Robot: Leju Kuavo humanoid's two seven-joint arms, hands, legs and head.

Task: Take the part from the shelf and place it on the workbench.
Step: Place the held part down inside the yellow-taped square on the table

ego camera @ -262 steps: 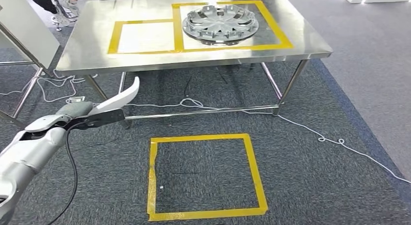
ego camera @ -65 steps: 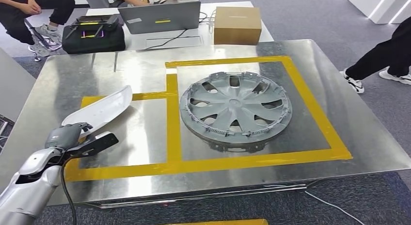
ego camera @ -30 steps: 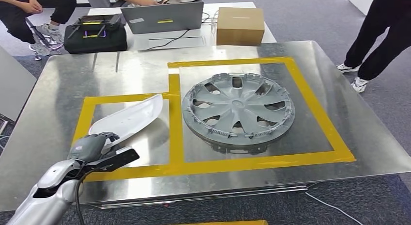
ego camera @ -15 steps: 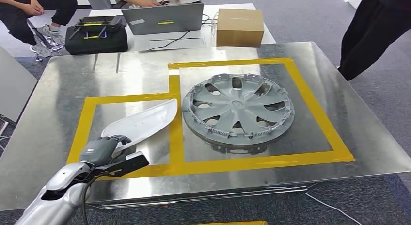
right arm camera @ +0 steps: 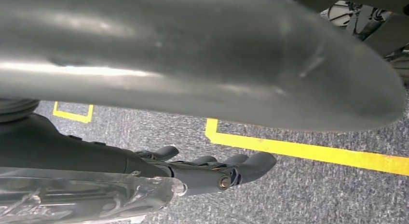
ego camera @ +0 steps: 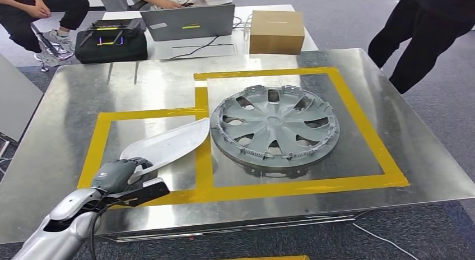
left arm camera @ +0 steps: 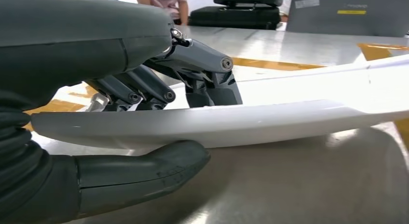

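Note:
The part is a long, curved white panel (ego camera: 168,145). My left hand (ego camera: 119,177) grips its near end, low over the steel workbench (ego camera: 67,103). The panel lies slanted across the left yellow-taped square (ego camera: 92,153), its far tip at the tape strip beside the grey hubcap (ego camera: 274,125). In the left wrist view the thumb (left arm camera: 144,172) is under the white panel (left arm camera: 251,122) and the dark fingers (left arm camera: 202,81) curl over it. Whether the panel touches the table I cannot tell. My right hand (right arm camera: 217,170) hangs over the grey carpet and holds nothing.
A second table behind the bench carries a laptop (ego camera: 187,22), a cardboard box (ego camera: 277,31) and a black case (ego camera: 111,40). A person in black (ego camera: 425,36) stands at the bench's far right corner, and others sit at the back. Yellow floor tape (right arm camera: 308,151) crosses the carpet.
My left hand has carried the white panel rightward across the left square, its tip now nearer the hubcap. The person in black has stepped closer at the right.

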